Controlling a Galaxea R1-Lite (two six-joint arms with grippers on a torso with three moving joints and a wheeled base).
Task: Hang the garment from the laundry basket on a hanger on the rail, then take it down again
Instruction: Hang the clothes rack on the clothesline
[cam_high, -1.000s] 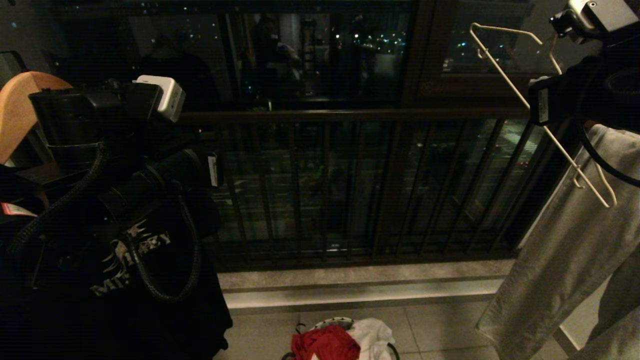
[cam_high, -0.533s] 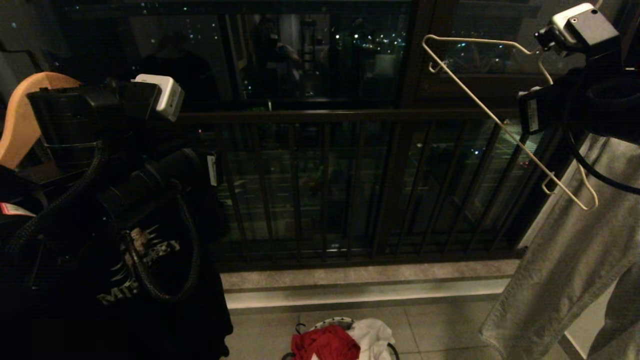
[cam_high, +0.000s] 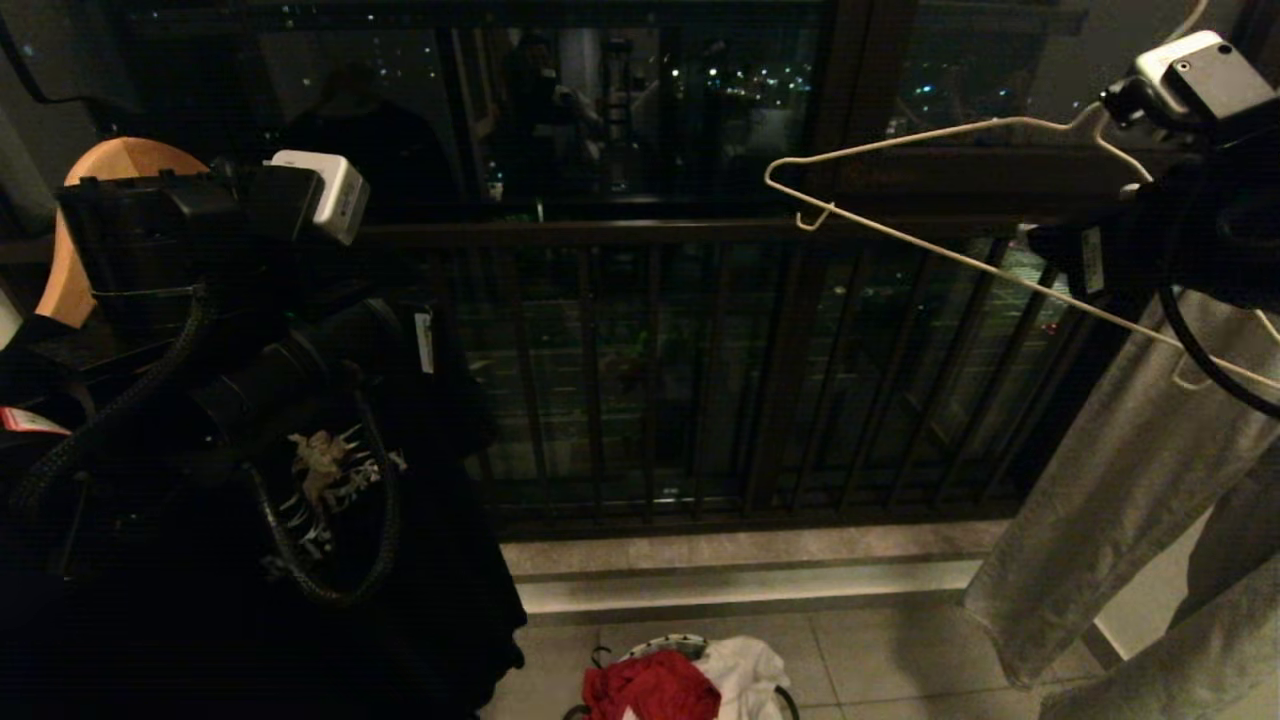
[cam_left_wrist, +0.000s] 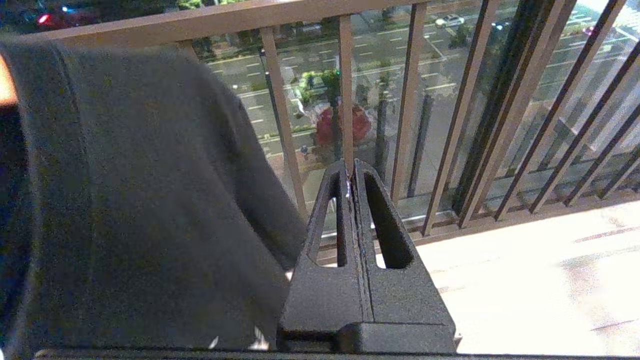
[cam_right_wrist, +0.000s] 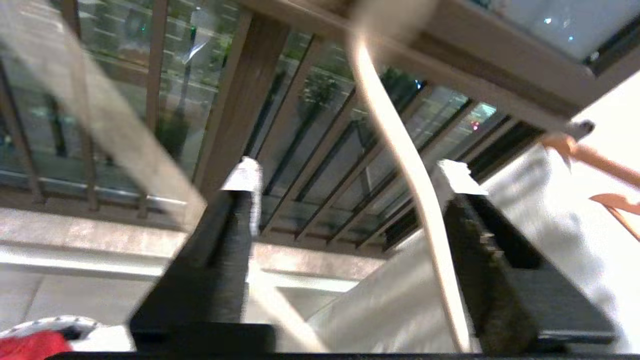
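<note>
From my remote station I find the right gripper (cam_right_wrist: 350, 180) raised at the upper right of the head view, its jaws spread wide apart. The white wire hanger (cam_high: 960, 195) passes through the gap between them: in the right wrist view one blurred white wire (cam_right_wrist: 400, 165) runs between the two black fingers (cam_right_wrist: 225, 240), nearer the other finger, and I cannot tell whether it touches either pad. In the head view the hanger lies nearly level, its long bar slanting down toward the grey trousers (cam_high: 1120, 480) that hang at the right edge. I cannot see what the hanger's hook rests on.

The left gripper (cam_left_wrist: 351, 172) is closed, fingertips pressed together with nothing between them. It points toward the balcony railing (cam_high: 650, 370), just beside the black T-shirt (cam_high: 320, 520) with a pale print, which hangs at the left on a light-brown wooden hanger (cam_high: 90, 200).

The red T-shirt (cam_high: 650, 688) lies crumpled in the laundry basket (cam_high: 660, 645) on the tiled floor at the bottom centre of the head view, touching a white cloth (cam_high: 745, 672) beside it in the same basket. Neither gripper is near the basket.
</note>
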